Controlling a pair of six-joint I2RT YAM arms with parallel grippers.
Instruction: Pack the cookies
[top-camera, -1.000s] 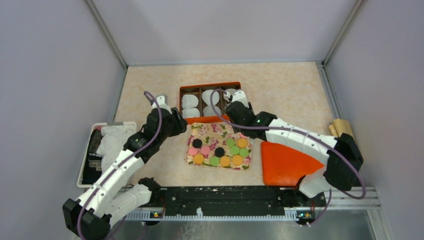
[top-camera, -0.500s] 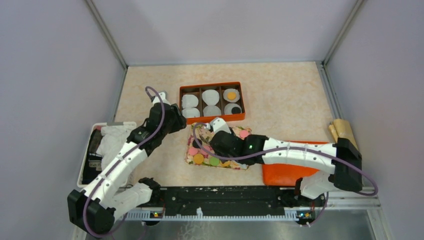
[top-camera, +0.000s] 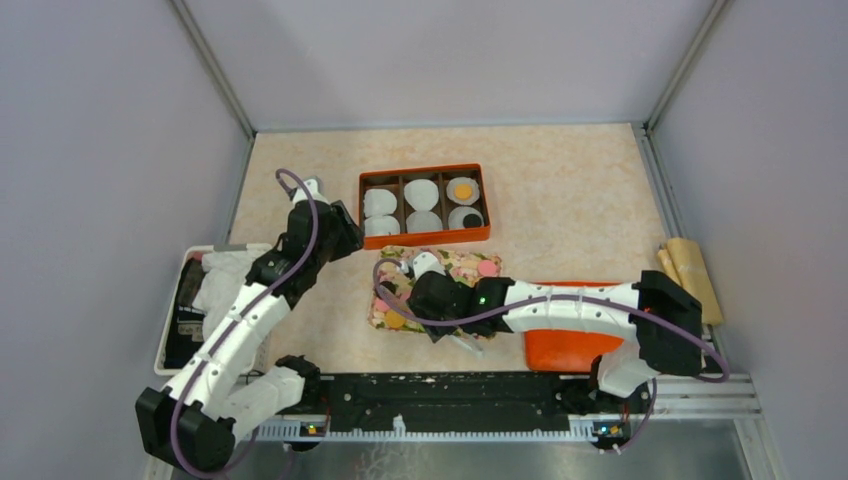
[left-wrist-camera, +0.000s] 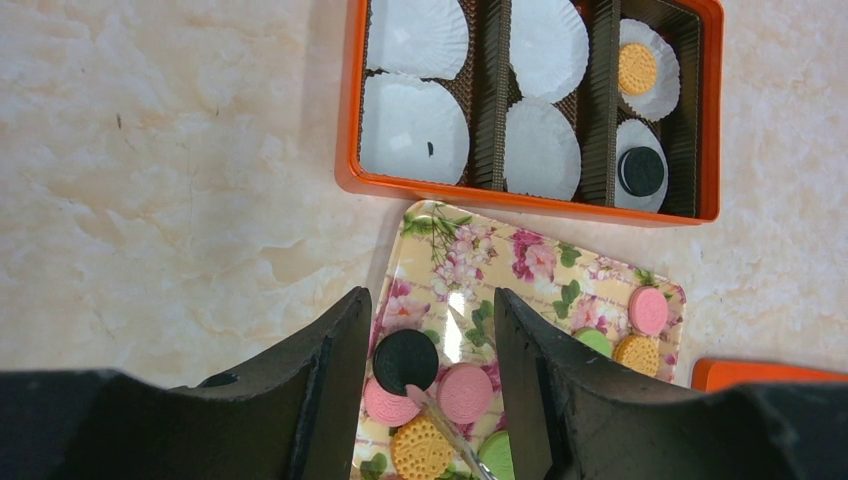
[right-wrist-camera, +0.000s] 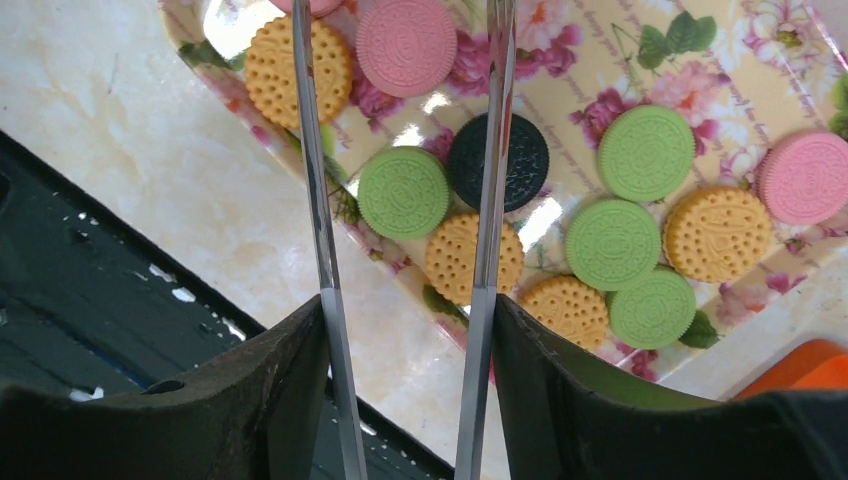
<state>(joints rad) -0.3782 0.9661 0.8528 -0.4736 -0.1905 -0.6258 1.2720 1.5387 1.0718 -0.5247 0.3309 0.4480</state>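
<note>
Several cookies lie on the floral tray (top-camera: 470, 262): green (right-wrist-camera: 403, 192), black (right-wrist-camera: 527, 165), orange (right-wrist-camera: 452, 262) and pink (right-wrist-camera: 406, 45) ones. My right gripper (top-camera: 428, 292) (right-wrist-camera: 408, 305) is shut on metal tongs (right-wrist-camera: 310, 150), whose blades stand apart and empty over the tray's front left cookies. The tongs' tip (left-wrist-camera: 445, 412) lies by a black cookie (left-wrist-camera: 405, 360). My left gripper (top-camera: 335, 235) (left-wrist-camera: 430, 300) is open and empty above the tray's left end. The orange box (top-camera: 424, 170) holds white paper cups; one has an orange cookie (left-wrist-camera: 637, 68), one a black cookie (left-wrist-camera: 641, 171).
An orange lid (top-camera: 570, 345) lies right of the tray, partly under my right arm. A white bin (top-camera: 170, 320) with cloth stands at the left. A tan roll (top-camera: 690, 270) lies by the right wall. A black rail (top-camera: 440, 395) runs along the near edge.
My right gripper with the tongs moved from over the orange box down to the tray's front left. My left gripper drew slightly back and left.
</note>
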